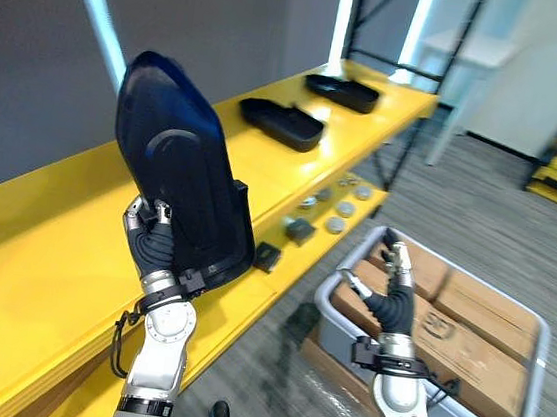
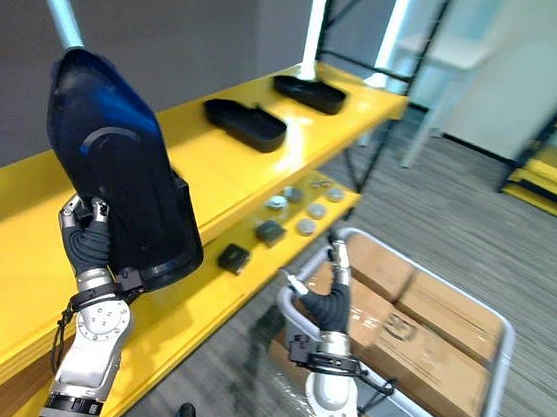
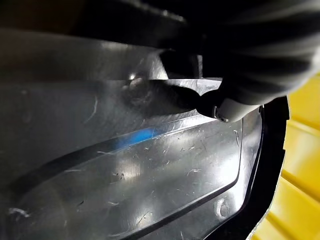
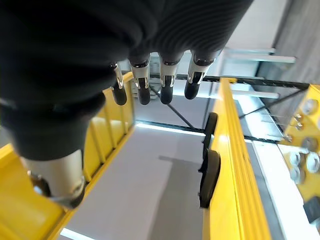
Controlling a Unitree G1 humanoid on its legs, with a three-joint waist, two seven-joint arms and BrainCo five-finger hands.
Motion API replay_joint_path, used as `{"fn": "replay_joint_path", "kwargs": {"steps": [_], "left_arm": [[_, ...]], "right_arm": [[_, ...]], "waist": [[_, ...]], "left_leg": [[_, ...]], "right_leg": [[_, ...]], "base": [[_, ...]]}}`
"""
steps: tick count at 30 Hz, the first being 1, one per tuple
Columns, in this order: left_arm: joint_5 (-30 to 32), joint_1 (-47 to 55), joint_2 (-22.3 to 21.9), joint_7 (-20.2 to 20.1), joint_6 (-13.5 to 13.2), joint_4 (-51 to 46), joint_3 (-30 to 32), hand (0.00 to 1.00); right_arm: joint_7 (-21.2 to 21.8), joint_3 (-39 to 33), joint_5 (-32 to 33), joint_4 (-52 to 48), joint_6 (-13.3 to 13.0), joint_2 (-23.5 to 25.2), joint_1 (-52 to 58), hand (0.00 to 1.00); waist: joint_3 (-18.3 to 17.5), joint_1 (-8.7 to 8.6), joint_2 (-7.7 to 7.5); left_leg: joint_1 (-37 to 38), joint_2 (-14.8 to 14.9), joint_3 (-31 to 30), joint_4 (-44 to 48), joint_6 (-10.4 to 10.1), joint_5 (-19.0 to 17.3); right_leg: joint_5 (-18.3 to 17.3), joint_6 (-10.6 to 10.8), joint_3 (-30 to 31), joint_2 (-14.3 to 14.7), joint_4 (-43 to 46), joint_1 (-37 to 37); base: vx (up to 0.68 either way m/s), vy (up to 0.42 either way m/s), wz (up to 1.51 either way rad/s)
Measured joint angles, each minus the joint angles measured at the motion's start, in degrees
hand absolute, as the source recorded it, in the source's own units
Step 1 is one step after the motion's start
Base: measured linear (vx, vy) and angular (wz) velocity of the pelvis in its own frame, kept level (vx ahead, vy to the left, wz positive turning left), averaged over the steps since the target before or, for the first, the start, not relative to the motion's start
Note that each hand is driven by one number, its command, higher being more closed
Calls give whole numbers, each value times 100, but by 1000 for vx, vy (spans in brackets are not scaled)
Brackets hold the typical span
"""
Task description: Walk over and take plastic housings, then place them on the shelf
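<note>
From the head: gripping the housing (image 1: pixel 174 156) low in the left hand (image 1: pixel 152 239), upright over the shelf's (image 1: pixel 32 251) front edge; right hand (image 1: pixel 392 294) slack, empty, above the bin (image 1: pixel 325 292). Left wrist: fingertip (image 3: pixel 170 97) pressed on its inside; right wrist: fingers (image 4: pixel 166 89) straight. Could topple off that edge if released so upright.

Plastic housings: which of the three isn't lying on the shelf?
The nearest housing, held upright in the left hand; the middle housing and far housing lie flat on the yellow shelf.

1. Close on glossy black plastic housing (image 3: pixel 150 170), scratched, w/ blue glint.
2. Dark-tipped finger of left hand (image 3: pixel 220 100) clamped vs. its inner surface.
3. Yellow shelf (image 3: pixel 300 165) just past housing's rim.
</note>
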Motion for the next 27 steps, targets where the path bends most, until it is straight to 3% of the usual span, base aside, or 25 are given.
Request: {"fn": "replay_joint_path", "kwargs": {"steps": [1,2,3,4,5,6,7,8,9,10,11,13,15,16,17,18,19,22,27], "left_arm": [[355,144,5,75,61,-223,67,100],[504,229,10,103,84,-385,83,100],[788,419,42,122,117,-754,105,100],[1031,508,82,121,120,-1022,112,100],[1143,507,60,120,106,-1109,81,100],[1163,504,71,88,84,-1194,34,100],[1159,491,102,40,15,-1249,32,100],[1133,487,221,25,-39,-1377,72,100],[1101,493,293,39,-65,-1433,125,100],[967,494,401,64,-128,-1447,187,100],[795,504,406,5,-177,-1448,182,100],[535,545,371,-106,-303,-1448,165,100],[347,531,403,-229,-433,-1478,126,100],[200,542,417,-305,-532,-1487,36,100],[62,587,422,-408,-593,-1498,-3,100],[-7,621,440,-437,-598,-1539,9,100],[-145,761,332,-531,-631,-1585,13,100],[-327,1074,258,-830,-755,-1868,61,100],[-1199,1067,255,-1417,-750,-1585,135,100]], "right_arm": [[-16,-2,16,-4,-26,13,3,0],[-20,1,52,-5,-33,26,-1,0],[2,-3,191,-9,-41,120,6,0],[10,-54,255,-10,-41,293,23,0],[19,-139,260,-10,-39,351,17,0],[21,-223,292,-12,-41,374,11,0],[23,-305,317,-13,-40,412,9,0],[27,-405,378,-13,-44,482,-39,0],[34,-437,392,-14,-48,540,-78,0],[51,-456,407,-13,-53,593,-190,0],[72,-478,406,-13,-55,573,-266,0],[93,-531,398,-16,-56,564,-398,0],[85,-692,347,-70,-57,553,-540,0],[54,-875,296,-159,-56,535,-563,0],[27,-1021,212,-239,-55,520,-584,0],[13,-1033,210,-258,-55,509,-619,0],[16,-1049,206,-255,-50,408,-633,0],[88,-1125,207,-437,-50,337,-670,0],[319,-1641,227,-893,-53,278,-642,0]], "waist": [[-6,-23,-17],[-8,19,-26],[-15,171,-55],[1,194,-129],[-22,148,-99],[-18,95,-105],[-10,66,-115],[22,10,-190],[17,-9,-231],[22,-38,-258],[36,-38,-255],[52,-35,-260],[48,-56,-266],[42,-60,-277],[33,-34,-356],[37,-33,-432],[27,-23,-348],[-40,97,-247],[-31,-32,-232]], "left_leg": [[58,222,915,333,40,-172],[36,220,997,474,97,-262],[-40,95,935,688,32,-496],[-16,-216,784,741,68,-699],[-12,-446,499,719,129,-794],[68,-698,171,642,163,-815],[214,-915,-167,525,178,-824],[409,-1117,-609,329,200,-830],[448,-1198,-825,258,234,-825],[563,-1326,-1267,99,288,-787],[732,-1423,-1623,-43,342,-736],[960,-1576,-2148,-170,241,-689],[1008,-1655,-2637,-204,132,-681],[1023,-1721,-2956,-219,66,-677],[1079,-1836,-3176,-229,-18,-705],[1105,-1916,-3250,-206,-63,-734],[1135,-1841,-3363,-145,-207,-804],[1059,-1421,-3384,-152,-412,-936],[1031,-1303,-3580,-241,-575,-898]], "right_leg": [[-90,118,-294,-102,61,127],[-132,169,-376,-196,131,127],[-316,250,-529,-489,426,137],[-439,361,-784,-841,874,282],[-364,360,-877,-1208,1654,298],[-203,44,-806,-1635,2608,238],[187,-568,-485,-1932,3463,100],[614,-970,369,-2027,4408,-250],[431,-744,840,-1918,4811,-537],[19,-616,1458,-1561,5192,-965],[-343,-592,1744,-1255,5011,-1232],[-691,-552,2088,-940,4187,-1477],[-771,-469,2922,-492,2961,-1754],[-730,-409,3566,-253,2161,-1820],[-315,-252,3806,-264,1478,-1774],[144,-212,3866,-320,1264,-1746],[258,-104,3706,-278,1094,-1537],[661,-284,3509,197,69,-1094],[718,-324,3177,323,-199,-881]], "base": [[199,89,112],[213,122,80],[221,182,74],[298,228,114],[275,208,165],[271,222,183],[253,228,210],[241,164,183],[241,37,195],[254,-68,186],[269,-78,180],[282,-104,163],[261,-184,154],[246,-269,140],[206,-237,127],[257,-305,92],[174,-201,51],[184,-175,8],[113,-86,30]]}}
